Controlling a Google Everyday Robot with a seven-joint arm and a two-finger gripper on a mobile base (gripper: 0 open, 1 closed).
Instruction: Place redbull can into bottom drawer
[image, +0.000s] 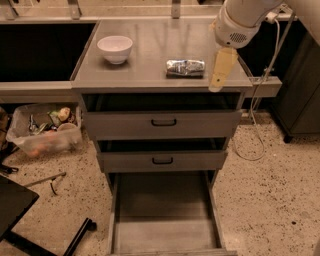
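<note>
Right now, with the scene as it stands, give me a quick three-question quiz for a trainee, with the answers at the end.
1. True or false: the can lies on its side on the counter.
2. The bottom drawer is: A) shut; B) pulled open with nothing showing on its floor; C) open with the can inside.
3. Fill in: the hand hangs near the counter's front right corner, just to the view's right of the ___, not touching it.

Key: 1 true. 2 B. 3 can.
</note>
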